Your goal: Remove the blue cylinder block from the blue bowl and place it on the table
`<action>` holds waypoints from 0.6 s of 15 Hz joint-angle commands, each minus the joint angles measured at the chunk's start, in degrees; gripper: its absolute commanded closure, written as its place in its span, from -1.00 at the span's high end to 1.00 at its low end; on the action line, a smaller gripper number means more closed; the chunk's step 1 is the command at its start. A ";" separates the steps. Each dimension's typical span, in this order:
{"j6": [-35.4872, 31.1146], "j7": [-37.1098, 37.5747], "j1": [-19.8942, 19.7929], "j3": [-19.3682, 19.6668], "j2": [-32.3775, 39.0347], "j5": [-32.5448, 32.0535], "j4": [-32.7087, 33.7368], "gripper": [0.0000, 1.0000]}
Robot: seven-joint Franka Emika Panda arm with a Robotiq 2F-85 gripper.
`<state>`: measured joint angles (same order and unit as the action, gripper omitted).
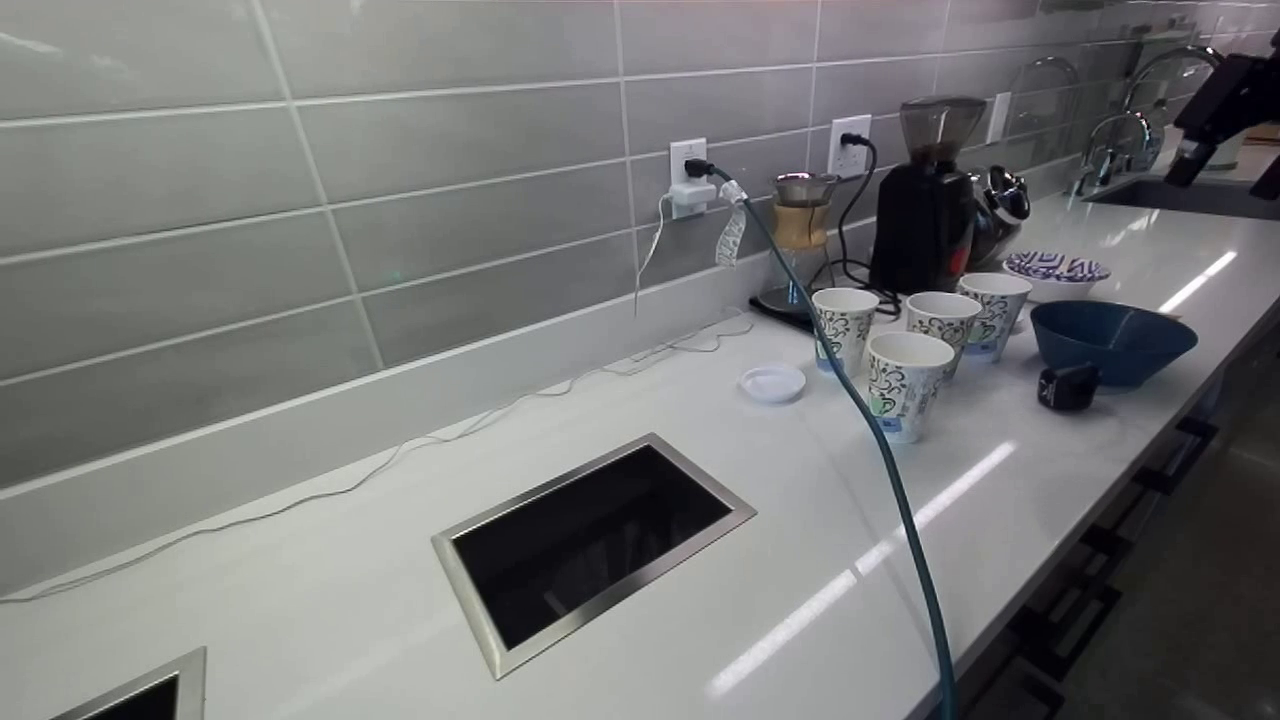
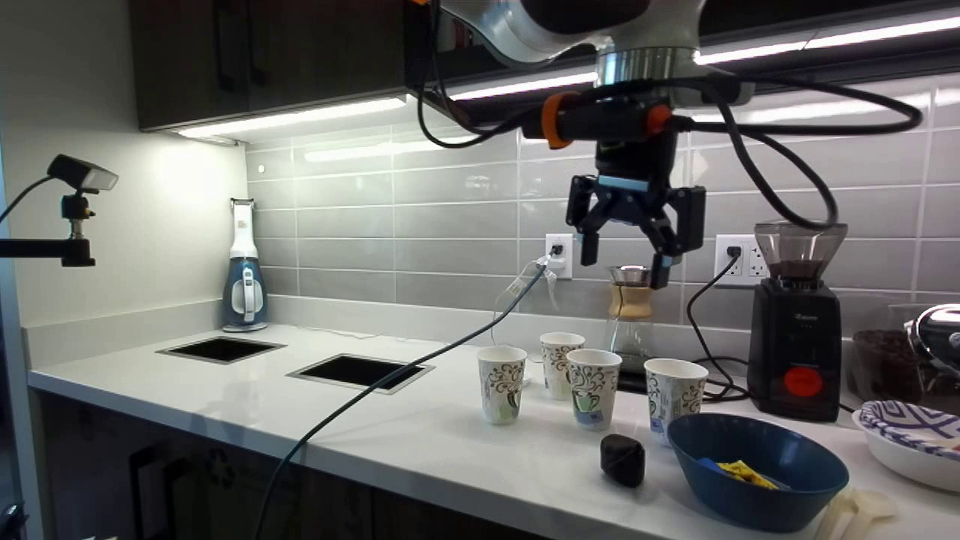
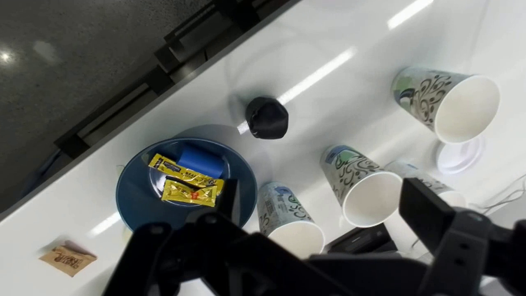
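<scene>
The blue cylinder block (image 3: 201,161) lies on its side in the blue bowl (image 3: 141,209), beside yellow packets (image 3: 190,192), in the wrist view. In an exterior view only a bit of blue (image 2: 709,466) shows inside the bowl (image 2: 739,499). In another exterior view the bowl (image 1: 1112,342) hides its contents. The table (image 2: 450,450) is a glossy white countertop. My gripper (image 2: 625,260) is open and empty, high above the cups and to the bowl's side. In the wrist view its fingers (image 3: 324,201) are wide apart; one overlaps the bowl's rim in the picture.
Several patterned paper cups (image 2: 593,390) stand beside the bowl. A small black object (image 2: 622,460) sits near it. A coffee grinder (image 2: 795,345), glass carafe (image 2: 631,322) and patterned bowls (image 2: 911,450) stand behind. A green cable (image 2: 420,364) crosses the counter. A brown packet (image 3: 68,260) lies nearby.
</scene>
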<state>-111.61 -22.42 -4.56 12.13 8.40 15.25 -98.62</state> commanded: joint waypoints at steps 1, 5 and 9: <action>-0.98 4.95 -3.58 -2.50 10.59 2.33 10.15 1.00; -4.47 10.43 -5.89 -3.82 19.13 0.50 17.33 1.00; -5.88 11.63 -7.59 -5.16 20.29 -0.34 16.59 1.00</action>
<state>-117.59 -11.32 -10.45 9.07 28.80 16.07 -82.24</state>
